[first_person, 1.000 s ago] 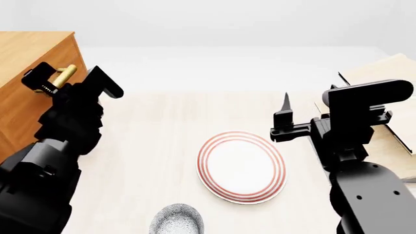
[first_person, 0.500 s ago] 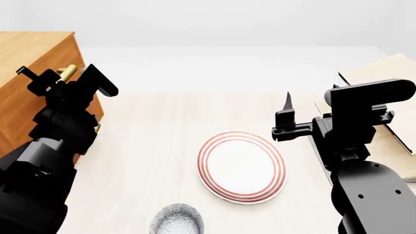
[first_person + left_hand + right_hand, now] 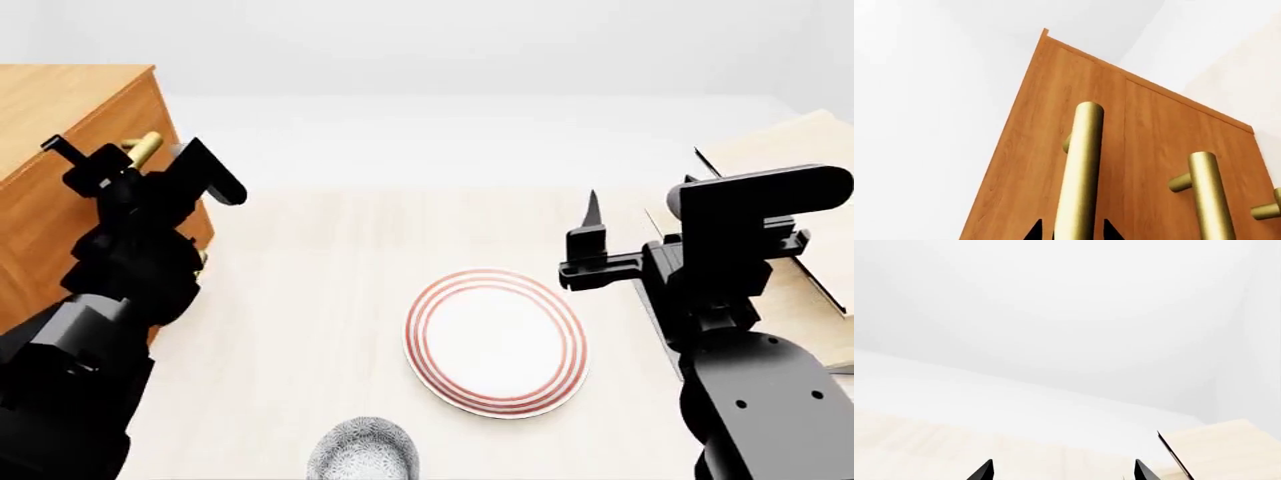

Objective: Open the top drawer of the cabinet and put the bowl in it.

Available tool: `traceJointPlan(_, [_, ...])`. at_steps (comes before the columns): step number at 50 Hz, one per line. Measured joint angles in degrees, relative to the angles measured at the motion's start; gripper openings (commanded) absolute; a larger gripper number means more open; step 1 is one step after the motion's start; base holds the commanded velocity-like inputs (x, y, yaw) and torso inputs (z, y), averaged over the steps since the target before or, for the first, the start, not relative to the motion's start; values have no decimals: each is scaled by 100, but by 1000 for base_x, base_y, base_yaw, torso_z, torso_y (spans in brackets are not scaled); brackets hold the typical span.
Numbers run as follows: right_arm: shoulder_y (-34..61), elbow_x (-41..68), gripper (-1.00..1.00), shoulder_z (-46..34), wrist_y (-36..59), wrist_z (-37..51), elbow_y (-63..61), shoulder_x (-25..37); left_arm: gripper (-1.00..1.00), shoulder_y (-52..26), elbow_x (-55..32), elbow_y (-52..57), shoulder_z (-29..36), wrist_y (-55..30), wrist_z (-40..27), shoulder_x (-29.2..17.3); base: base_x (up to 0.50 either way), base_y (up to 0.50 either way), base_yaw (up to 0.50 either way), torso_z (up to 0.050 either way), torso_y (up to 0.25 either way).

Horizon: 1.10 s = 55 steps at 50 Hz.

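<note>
The cabinet (image 3: 67, 130) stands at the far left, with its front filling the left wrist view (image 3: 1034, 150). The top drawer (image 3: 1021, 165) looks closed. My left gripper (image 3: 127, 160) is at the drawer's brass bar handle (image 3: 1079, 170). Its two fingertips (image 3: 1033, 232) stand on either side of the bar with small gaps, so it is open around the handle. The bowl (image 3: 363, 452) sits at the table's near edge, cut off by the frame. My right gripper (image 3: 634, 215) is open and empty, held above the table right of the plate; it also shows in the right wrist view (image 3: 1064, 472).
A white plate with red rings (image 3: 497, 342) lies on the pale wooden table (image 3: 334, 260) between my arms. A pale wooden slanted rack (image 3: 787, 160) stands at the far right. The two lower drawer handles (image 3: 1207, 195) sit beside the top one.
My left gripper has shifted a little left toward the cabinet front and now straddles the top handle. The right arm has barely moved.
</note>
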Motion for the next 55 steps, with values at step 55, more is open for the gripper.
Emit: traceJointPlan(55, [-68, 128, 100, 81, -39, 74, -33, 29, -100, 957, 238, 3309, 141, -1081, 213, -489, 0, 0, 0, 0, 0])
